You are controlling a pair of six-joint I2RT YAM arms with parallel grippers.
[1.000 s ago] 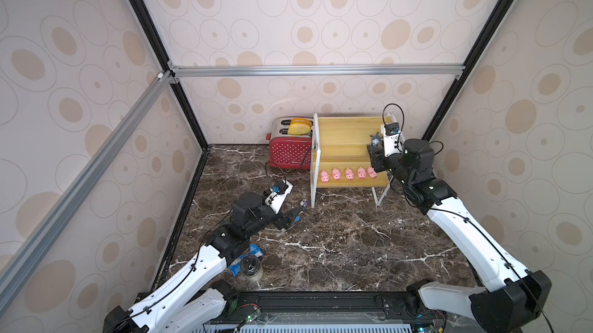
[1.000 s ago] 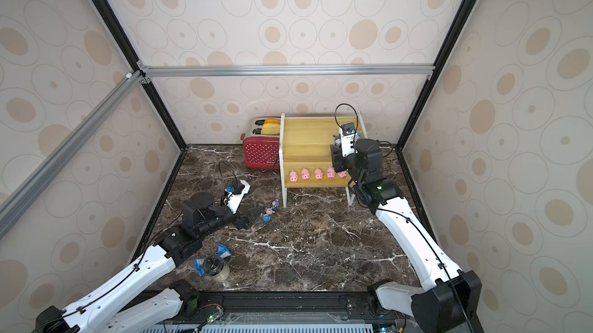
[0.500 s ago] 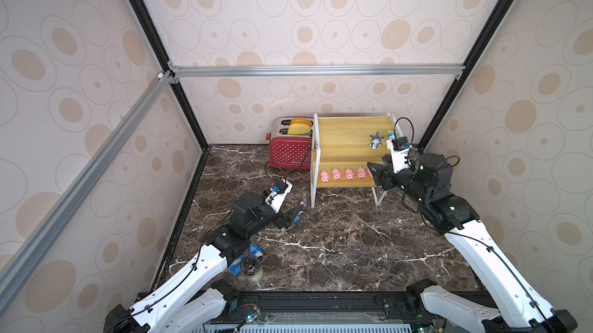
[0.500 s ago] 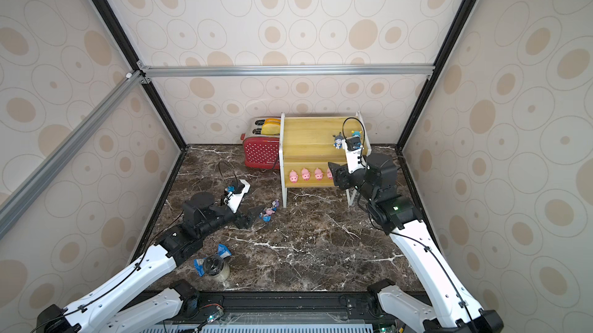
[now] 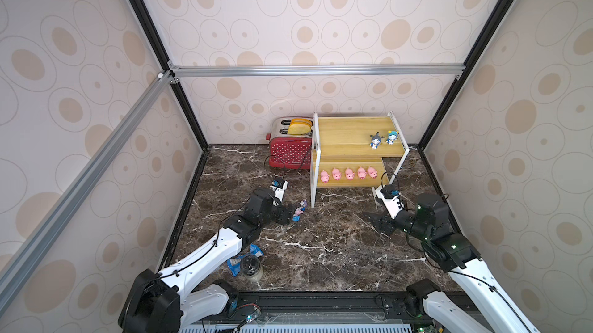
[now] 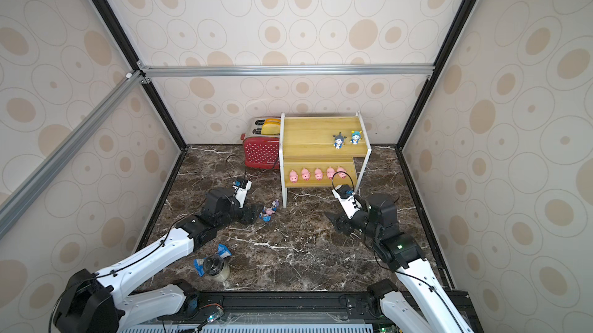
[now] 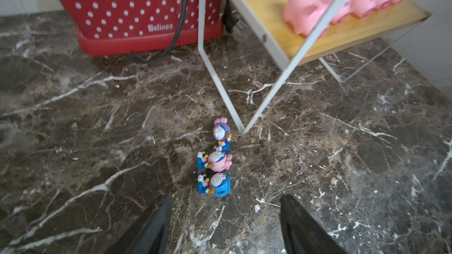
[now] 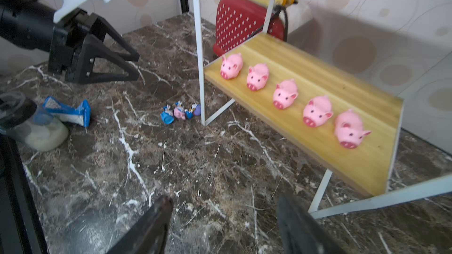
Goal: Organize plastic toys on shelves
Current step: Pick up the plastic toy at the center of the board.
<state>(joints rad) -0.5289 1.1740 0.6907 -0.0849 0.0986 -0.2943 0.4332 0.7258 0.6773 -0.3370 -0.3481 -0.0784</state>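
The shelves (image 5: 348,130) stand at the back, yellow boards on a white frame. Several pink pigs (image 5: 349,174) sit in a row on the lower board (image 8: 362,164). Two big-headed figurines (image 5: 376,140) stand at the right end of the upper board. Three more figurines (image 7: 215,159) lie in a line on the marble by the rack's left front leg (image 7: 242,131). My left gripper (image 7: 223,216) is open and empty, its tips just short of the blue one. My right gripper (image 8: 225,216) hangs open and empty, well above the floor in front of the rack's right side.
A red polka-dot toaster (image 5: 290,151) stands left of the rack, its black cord (image 7: 176,32) trailing on the floor. A dark-lidded jar (image 5: 251,267) and a crumpled blue wrapper (image 5: 236,262) lie near the front, under my left arm. Walls enclose three sides.
My right arm has drawn back from the upper board and come down in front of the rack, leaving a grey-hatted figurine up there. The left arm has come down too.
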